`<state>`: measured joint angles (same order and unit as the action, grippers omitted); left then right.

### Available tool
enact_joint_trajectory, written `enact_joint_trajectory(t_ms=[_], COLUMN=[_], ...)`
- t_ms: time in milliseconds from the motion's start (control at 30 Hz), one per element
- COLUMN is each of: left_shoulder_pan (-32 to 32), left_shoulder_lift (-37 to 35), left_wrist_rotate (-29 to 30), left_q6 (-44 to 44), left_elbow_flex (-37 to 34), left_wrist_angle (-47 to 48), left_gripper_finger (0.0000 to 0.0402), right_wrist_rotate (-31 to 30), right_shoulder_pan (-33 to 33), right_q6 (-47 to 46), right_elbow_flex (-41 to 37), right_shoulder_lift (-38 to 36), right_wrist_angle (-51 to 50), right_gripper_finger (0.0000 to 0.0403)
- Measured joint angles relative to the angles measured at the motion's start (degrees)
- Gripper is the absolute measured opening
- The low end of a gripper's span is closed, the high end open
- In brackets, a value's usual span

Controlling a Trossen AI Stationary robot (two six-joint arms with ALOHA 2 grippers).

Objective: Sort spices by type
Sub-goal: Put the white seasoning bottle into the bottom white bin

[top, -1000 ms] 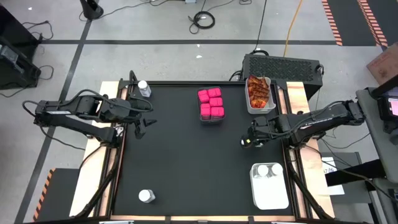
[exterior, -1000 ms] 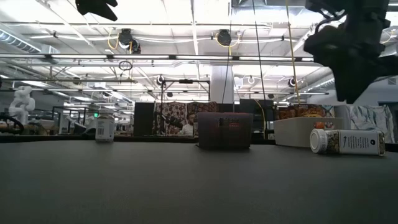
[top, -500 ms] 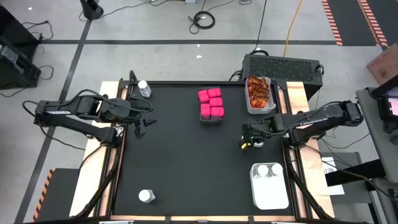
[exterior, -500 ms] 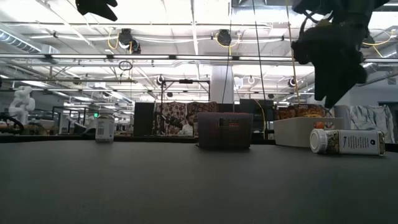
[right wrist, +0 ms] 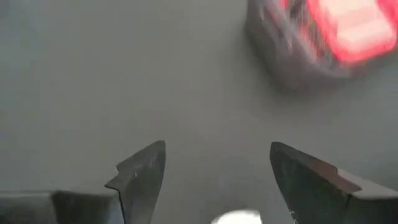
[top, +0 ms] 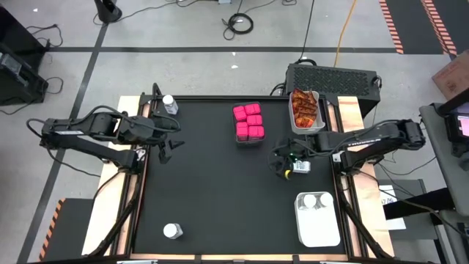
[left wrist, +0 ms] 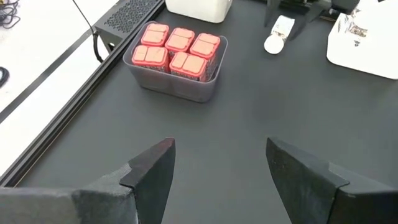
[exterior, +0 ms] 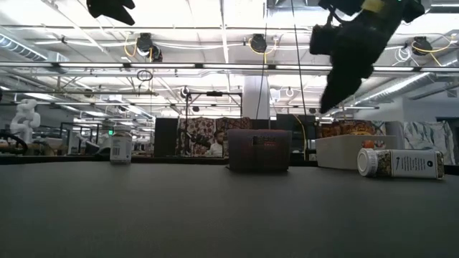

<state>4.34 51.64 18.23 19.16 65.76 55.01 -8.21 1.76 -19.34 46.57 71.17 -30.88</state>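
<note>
A clear jar with a white lid (top: 300, 166) lies on its side on the black table (exterior: 401, 163). My right gripper (top: 282, 159) hangs open above the table just left of that jar, touching nothing (right wrist: 214, 180). Pink packs (top: 249, 122) sit in a grey tray. Orange-red sachets (top: 305, 109) fill a bin at the far right. Two jars (top: 316, 200) stand in a white bin (top: 319, 229). Single jars stand upright at the far left (top: 169, 105) and the near left (top: 172, 231). My left gripper (top: 167, 150) waits open at the left edge (left wrist: 217, 168).
A dark box (top: 333, 77) stands behind the table's far right corner. Wooden rails (top: 133, 198) run along both sides of the table. The wide middle and near part of the black mat (top: 227, 198) holds nothing.
My right gripper has gone toward the table's left edge, away from the spot over the lying jar, and has rolled about its own axis. The jar has stayed lying where it was.
</note>
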Motion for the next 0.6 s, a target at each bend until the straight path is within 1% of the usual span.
enact_joint_trajectory(t_ms=[67, 167, 267, 333, 467, 600], left_shoulder_pan=[0.01, 0.02, 0.02, 0.02, 0.02, 0.01], left_shoulder_lift=[0.02, 0.02, 0.04, 0.13, 0.43, 1.40], left_wrist_rotate=[-0.09, -0.23, -0.18, -0.16, -0.14, -0.11], left_q6=[0.09, 0.48, 1.35, 1.38, 1.42, 1.45], left_elbow_flex=[0.00, 0.02, 0.01, 0.02, 0.02, 0.02], left_wrist_angle=[0.20, 0.21, 0.29, 0.36, 0.36, 0.15], left_gripper_finger=[0.0253, 0.0253, 0.0253, 0.0253, 0.0253, 0.0253], right_wrist_rotate=[-0.82, -0.87, 0.12, 2.19, 3.45, 4.90], right_shoulder_pan=[-0.07, -0.07, -0.07, -0.07, -0.07, -0.21], right_q6=[1.51, 0.04, 0.11, 2.02, 5.96, 10.70], right_elbow_flex=[-0.07, -0.01, -0.05, -0.03, -0.07, -0.10], right_shoulder_lift=[0.10, 0.03, 0.03, 0.04, 2.29, 5.81], right_wrist_angle=[0.33, 1.34, -0.32, -3.75, -12.16, -13.70], right_gripper_finger=[0.0281, 0.0281, 0.0281, 0.0281, 0.0281, 0.0281])
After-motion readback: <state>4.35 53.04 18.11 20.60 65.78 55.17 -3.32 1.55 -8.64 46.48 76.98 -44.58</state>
